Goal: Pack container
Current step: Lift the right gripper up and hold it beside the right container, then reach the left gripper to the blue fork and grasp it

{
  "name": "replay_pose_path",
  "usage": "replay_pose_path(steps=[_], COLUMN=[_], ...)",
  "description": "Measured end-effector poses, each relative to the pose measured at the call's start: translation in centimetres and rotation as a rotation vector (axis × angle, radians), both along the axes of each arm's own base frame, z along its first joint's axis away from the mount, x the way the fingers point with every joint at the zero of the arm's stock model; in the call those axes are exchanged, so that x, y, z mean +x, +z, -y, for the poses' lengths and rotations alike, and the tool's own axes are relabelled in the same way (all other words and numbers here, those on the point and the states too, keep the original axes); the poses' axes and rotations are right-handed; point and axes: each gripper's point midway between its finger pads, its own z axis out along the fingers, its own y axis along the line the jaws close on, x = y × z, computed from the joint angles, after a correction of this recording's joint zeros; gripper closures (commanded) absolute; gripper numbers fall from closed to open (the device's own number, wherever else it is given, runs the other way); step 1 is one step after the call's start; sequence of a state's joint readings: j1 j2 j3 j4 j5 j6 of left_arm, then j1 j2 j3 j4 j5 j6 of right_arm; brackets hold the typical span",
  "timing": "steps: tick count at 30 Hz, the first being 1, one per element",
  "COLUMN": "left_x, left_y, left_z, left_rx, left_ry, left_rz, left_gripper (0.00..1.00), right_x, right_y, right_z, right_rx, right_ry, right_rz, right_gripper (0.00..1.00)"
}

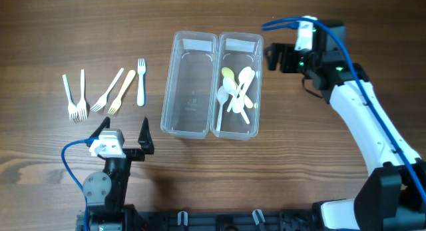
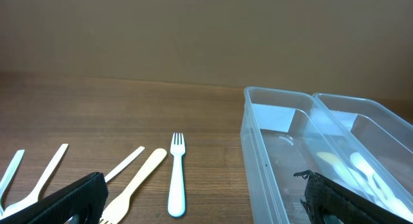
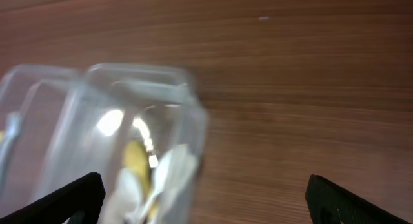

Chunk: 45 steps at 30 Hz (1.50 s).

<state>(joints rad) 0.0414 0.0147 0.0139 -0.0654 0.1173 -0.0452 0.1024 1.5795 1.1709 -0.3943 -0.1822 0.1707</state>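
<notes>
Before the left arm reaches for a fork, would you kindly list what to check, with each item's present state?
1. Left gripper open and empty: ok.
2. Five forks lie on the table, nothing over them: ok.
3. Leftmost two forks apart at the tines: cannot tell.
4. Left container empty, ready for forks: ok.
5. Spoons inside the right container: ok.
6. Right gripper outside both containers: ok.

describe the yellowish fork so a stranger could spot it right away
Find the empty clear container mid-table; five forks lie in a row to its left in the overhead view. The yellowish fork is second from the container, between a pale fork and a slanted white fork. It alone is cream-yellow, with a broad flat handle.
</notes>
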Motion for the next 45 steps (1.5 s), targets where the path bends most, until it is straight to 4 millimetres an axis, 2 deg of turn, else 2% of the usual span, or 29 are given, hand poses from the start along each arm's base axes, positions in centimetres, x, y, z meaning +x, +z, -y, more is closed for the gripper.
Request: replay_pose_path(steps=[3, 8, 45], left_x=[0.0, 0.0, 0.0], left_y=[0.0, 0.0, 0.0], left_z=[0.0, 0.0, 0.0], left_rx=[0.0, 0.0, 0.0], left_ry=[0.0, 0.0, 0.0], left_rz=[0.0, 0.0, 0.0], left_gripper=[0.0, 0.0, 0.0], right_x=[0.0, 0.1, 0.2], right_y=[-0.3, -0.4, -0.4], right_z=[1.4, 2.0, 2.2], right_rx=[-0.045, -0.072, -0.082], right_ry=[-0.043, -0.06, -0.069], right_rz=[-0.007, -0.003, -0.003], right_gripper=[0.0, 0.0, 0.0])
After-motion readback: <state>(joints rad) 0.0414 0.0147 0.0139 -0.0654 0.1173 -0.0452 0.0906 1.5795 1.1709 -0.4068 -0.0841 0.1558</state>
